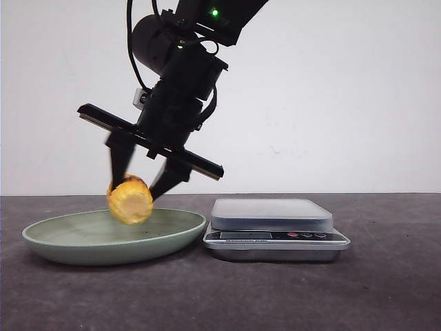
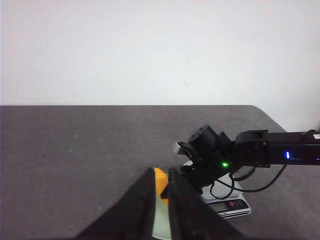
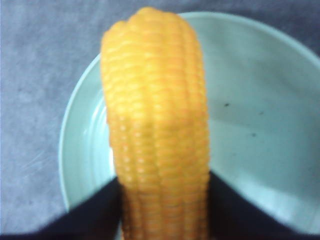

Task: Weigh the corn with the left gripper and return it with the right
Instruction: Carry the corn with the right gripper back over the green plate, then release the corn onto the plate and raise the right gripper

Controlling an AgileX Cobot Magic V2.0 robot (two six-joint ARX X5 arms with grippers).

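Note:
The corn (image 1: 129, 198), a stubby yellow-orange cob, hangs tilted just above the pale green plate (image 1: 69, 238). My right gripper (image 1: 136, 189) is opening around it, one black finger on each side. In the right wrist view the corn (image 3: 155, 115) fills the middle between the fingers of the gripper (image 3: 162, 200), with the plate (image 3: 250, 100) below. My left gripper (image 2: 161, 172) is out of the front view. Its fingers are together and empty, high and well back from the plate. Past them a bit of the corn (image 2: 160, 181) shows.
A silver kitchen scale (image 1: 272, 214) stands on the dark table just right of the plate, its platform bare. The left wrist view shows the scale (image 2: 227, 202) under the right arm (image 2: 215, 155). A white wall stands behind.

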